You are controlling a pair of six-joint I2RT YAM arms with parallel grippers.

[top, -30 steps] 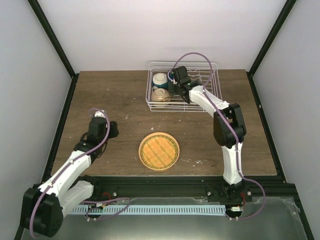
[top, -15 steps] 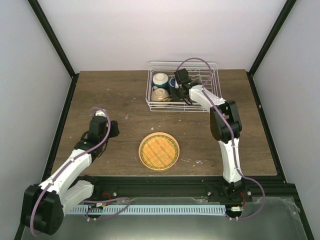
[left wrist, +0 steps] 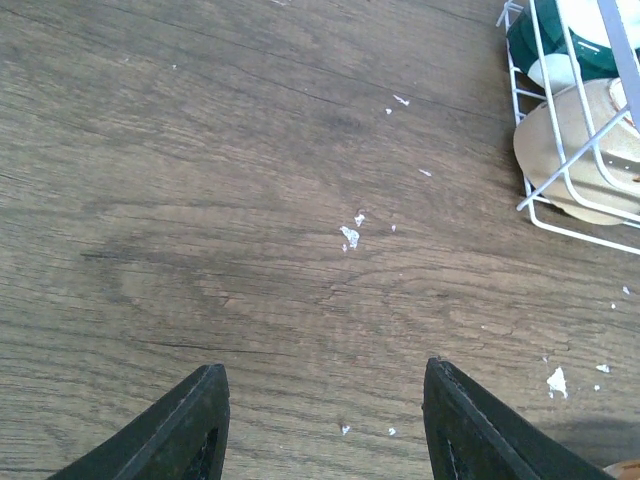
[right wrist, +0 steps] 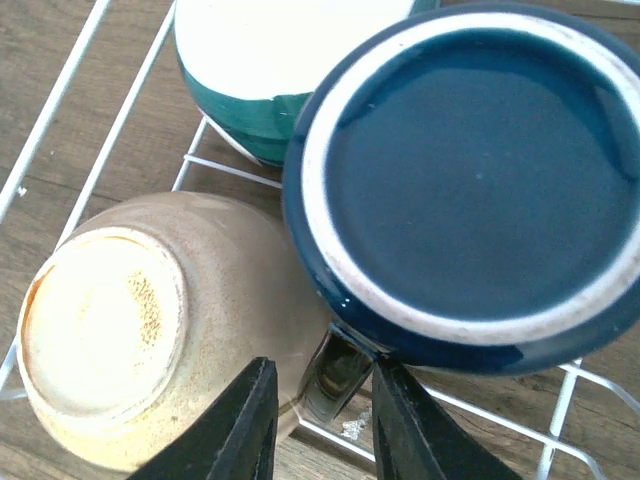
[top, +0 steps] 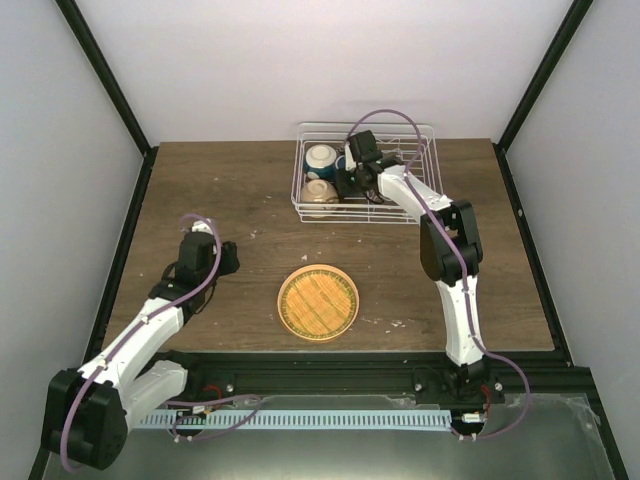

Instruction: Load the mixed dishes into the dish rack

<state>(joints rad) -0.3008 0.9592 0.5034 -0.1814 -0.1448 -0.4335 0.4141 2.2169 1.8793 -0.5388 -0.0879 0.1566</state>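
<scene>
Dark blue cup [right wrist: 470, 180], pale-ringed, in dish rack [top: 320, 125]; right gripper [right wrist: 325, 420] narrow astride handle, hold unclear; left gripper [left wrist: 325, 430] wide; flecked wood table [left wrist: 200, 200], white walls [top: 300, 60].

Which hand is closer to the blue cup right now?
Right. The right hand is inside the dish rack, fingertips at the rim of the dark blue cup. The left hand is over the table, well outside the rack, off its near-left corner.

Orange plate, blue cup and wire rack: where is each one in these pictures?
orange plate [top: 318, 302]: top external view, centre of its woven face.
blue cup [right wrist: 470, 170]: right wrist view, middle of its round dark-blue face.
wire rack [top: 330, 126]: top external view, far rim wire.
</scene>
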